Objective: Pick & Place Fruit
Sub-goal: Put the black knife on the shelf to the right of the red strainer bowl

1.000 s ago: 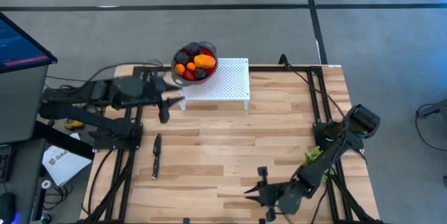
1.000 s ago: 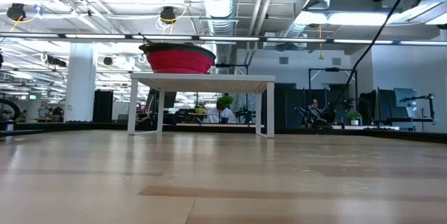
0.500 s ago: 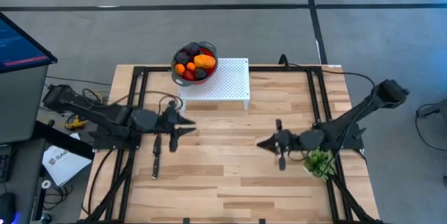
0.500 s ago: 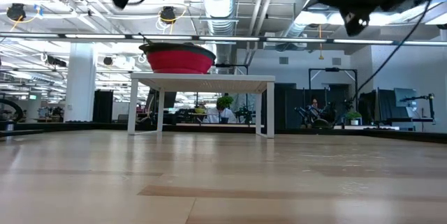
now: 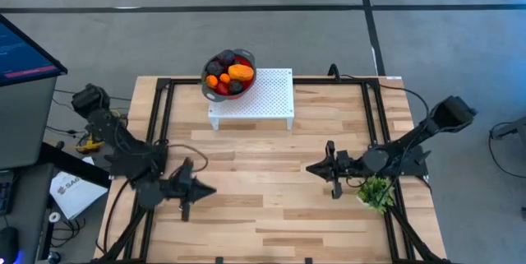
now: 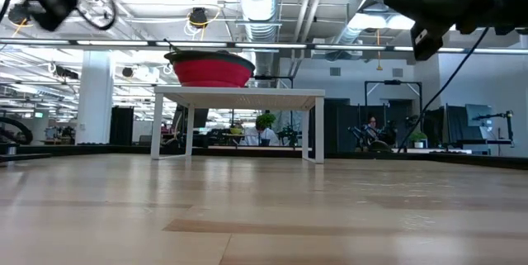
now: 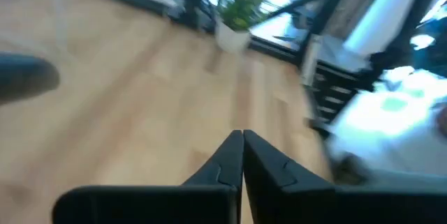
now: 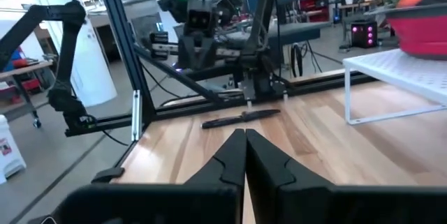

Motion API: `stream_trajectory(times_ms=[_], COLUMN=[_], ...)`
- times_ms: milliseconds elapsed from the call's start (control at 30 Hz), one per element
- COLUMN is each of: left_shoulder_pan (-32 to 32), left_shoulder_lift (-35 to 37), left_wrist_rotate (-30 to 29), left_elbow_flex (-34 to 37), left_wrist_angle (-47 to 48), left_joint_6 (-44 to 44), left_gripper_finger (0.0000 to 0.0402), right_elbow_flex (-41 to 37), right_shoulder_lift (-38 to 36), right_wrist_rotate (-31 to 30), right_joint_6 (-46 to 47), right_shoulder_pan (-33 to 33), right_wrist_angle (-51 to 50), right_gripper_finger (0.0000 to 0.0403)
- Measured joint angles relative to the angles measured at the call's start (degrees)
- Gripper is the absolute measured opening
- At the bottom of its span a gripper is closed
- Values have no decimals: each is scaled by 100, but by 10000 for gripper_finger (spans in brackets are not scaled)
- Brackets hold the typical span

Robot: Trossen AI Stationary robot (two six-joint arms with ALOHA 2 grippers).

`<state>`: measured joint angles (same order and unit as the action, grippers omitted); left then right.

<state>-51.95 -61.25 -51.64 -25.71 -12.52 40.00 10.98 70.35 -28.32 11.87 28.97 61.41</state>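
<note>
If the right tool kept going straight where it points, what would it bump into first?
Probably the left tool. The right tool, shut and empty, points across the wood toward it, with the black knife lying on the table below. Depth is unclear.

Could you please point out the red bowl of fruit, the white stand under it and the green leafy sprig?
red bowl (image 6: 210, 72), low view, on its red side wall.
white stand (image 5: 267, 95), high view, on its bare perforated top.
green leafy sprig (image 5: 376, 192), high view, on its leaves.

overhead down, low level, both showing white stand (image 5: 251, 95)
</note>
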Motion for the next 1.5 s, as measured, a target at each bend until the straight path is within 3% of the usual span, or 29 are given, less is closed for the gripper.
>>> stream_trajectory(times_ms=[133,300,400,567,733,933,1033,1200,1333,1500], left_shoulder_pan=[-425,-593,-593,-576,-576,-575,-470,-142,197,505], left_shoulder_lift=[-38,-26,-26,9,365,1239,1589,1667,1582,1667], left_wrist_rotate=[476,1899,2679,3414,3752,3438,3416,3976,4979,5655], left_elbow_flex=[-2,69,324,704,793,793,793,793,793,789], left_wrist_angle=[706,2078,2250,2253,2226,2187,2180,2214,2478,3027], left_joint_6=[2140,4755,5715,6977,7111,6275,5819,5775,5972,6230], left_gripper_finger=[1,1,1,11,64,145,167,147,108,52], right_elbow_flex=[24,205,363,602,774,914,942,942,942,942], right_shoulder_lift=[509,1141,1467,1926,2202,2356,2354,2354,2354,2354], right_wrist_rotate=[0,0,0,2,18,50,52,57,55,55], right_joint_6=[14,14,14,14,14,10,0,-26,-25,-25], right_shoulder_pan=[0,-58,-119,-219,-258,-258,-258,-289,-291,-291], right_wrist_angle=[442,843,855,849,845,844,853,848,849,848], right_gripper_finger=[1,1,1,2,1,1,1,2,2,2])
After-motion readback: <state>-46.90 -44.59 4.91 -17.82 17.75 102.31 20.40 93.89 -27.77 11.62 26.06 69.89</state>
